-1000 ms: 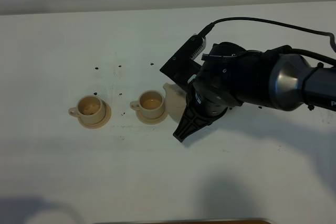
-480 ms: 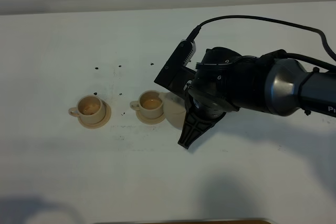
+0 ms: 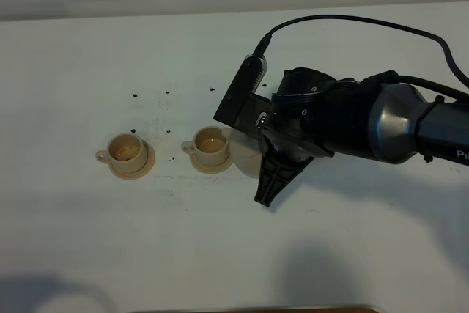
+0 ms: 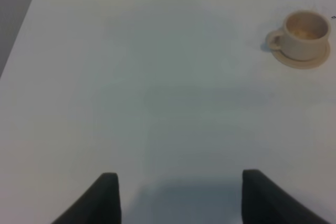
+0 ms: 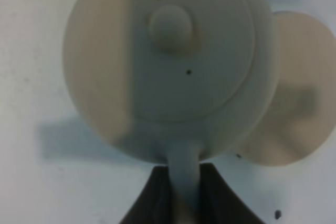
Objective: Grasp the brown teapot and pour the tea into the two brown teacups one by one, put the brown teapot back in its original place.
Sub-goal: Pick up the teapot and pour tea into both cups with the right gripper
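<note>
**We judge this to be the pouring step: the pot is held with its spout at the right teacup.**
Our right gripper (image 5: 184, 195) is pinched on the loop handle of the brown teapot (image 5: 173, 66). The pot sits level with its lid knob up, under the right arm and just right of the right teacup (image 3: 211, 144). The left teacup (image 3: 126, 152) stands farther left. Both cups look tinted inside, but we take the pouring into the right one as still under way, though we cannot be sure. The wide saucer (image 5: 296, 111) shows only on one side of the pot, and the shadow on the table (image 3: 330, 254) suggests the pot is lifted. Next we need to keep the spout over the right teacup and tilt the pot to pour. Our left gripper (image 4: 179, 178) hangs spread and empty at the near left.
</note>
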`<state>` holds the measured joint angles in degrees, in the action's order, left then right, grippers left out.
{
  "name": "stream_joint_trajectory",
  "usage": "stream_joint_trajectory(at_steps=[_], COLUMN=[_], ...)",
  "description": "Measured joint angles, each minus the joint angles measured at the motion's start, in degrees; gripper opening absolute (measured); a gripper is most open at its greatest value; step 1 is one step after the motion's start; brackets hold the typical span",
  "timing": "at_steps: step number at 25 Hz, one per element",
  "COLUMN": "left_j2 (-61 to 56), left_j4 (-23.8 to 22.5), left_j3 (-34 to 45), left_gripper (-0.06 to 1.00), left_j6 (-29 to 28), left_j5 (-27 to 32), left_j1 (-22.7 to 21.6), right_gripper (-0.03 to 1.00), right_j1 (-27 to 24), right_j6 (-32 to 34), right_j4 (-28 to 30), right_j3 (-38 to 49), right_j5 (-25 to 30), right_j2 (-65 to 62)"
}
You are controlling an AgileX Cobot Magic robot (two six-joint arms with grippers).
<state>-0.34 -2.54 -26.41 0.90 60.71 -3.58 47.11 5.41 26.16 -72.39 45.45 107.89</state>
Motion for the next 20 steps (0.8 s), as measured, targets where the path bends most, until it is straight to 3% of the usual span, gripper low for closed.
stream_joint_trajectory(at_steps=[20], left_j2=[0.0], left_j4=[0.0], left_j3=[0.0], left_gripper=[0.49], left_j6=[0.0], left_j5=[0.0], left_j1=[0.0], right_gripper=[0.11], right_j1=[1.1], right_j6=[-2.7], right_j4=[4.9], right_j3=[-1.5], right_j5=[0.3], right_j2=[0.0])
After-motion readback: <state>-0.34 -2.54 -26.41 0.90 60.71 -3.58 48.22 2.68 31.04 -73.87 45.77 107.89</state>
